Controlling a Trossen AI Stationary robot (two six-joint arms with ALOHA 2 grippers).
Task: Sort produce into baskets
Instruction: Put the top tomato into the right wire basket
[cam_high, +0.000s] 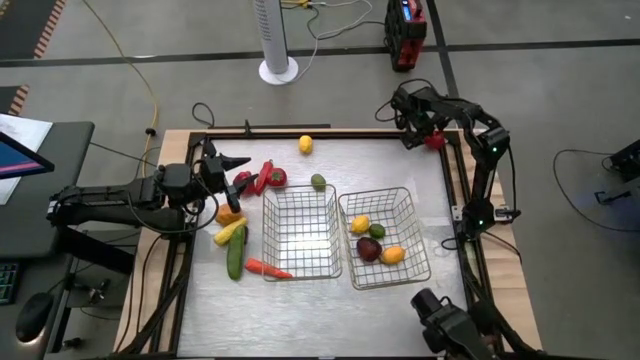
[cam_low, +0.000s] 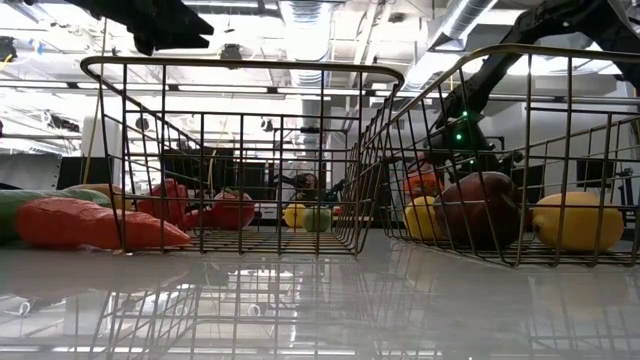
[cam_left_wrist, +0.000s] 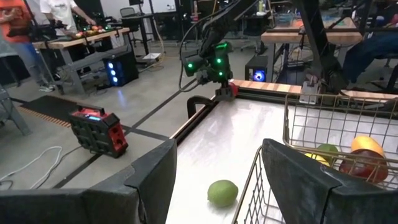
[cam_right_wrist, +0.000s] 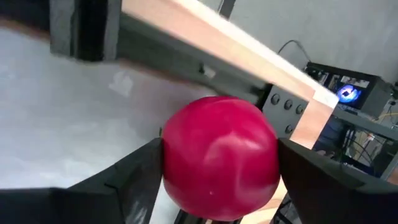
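My right gripper (cam_high: 432, 140) is at the table's far right corner, shut on a red apple (cam_right_wrist: 219, 155). My left gripper (cam_high: 238, 170) is open and empty above the table's left part, beside the red peppers (cam_high: 266, 178). A lime (cam_left_wrist: 222, 193) lies on the table ahead of its fingers. The left wire basket (cam_high: 300, 232) holds nothing. The right wire basket (cam_high: 385, 237) holds a lemon (cam_high: 360, 225), a lime (cam_high: 377, 231), a dark plum (cam_high: 369, 249) and a yellow-orange fruit (cam_high: 393, 255). My right gripper pinches the red apple between its two fingers, one on each of its opposite sides (cam_right_wrist: 166, 163). The apple sits over the table's far right corner by the wooden rim. I cannot tell whether it is lifted clear of the table.
Left of the baskets lie an orange pepper (cam_high: 229, 214), a yellow piece (cam_high: 230, 233), a green cucumber (cam_high: 235, 256) and a carrot (cam_high: 268, 268). A lemon (cam_high: 306, 144) lies near the far edge and a lime (cam_high: 318, 181) behind the left basket. People stand in the room beyond.
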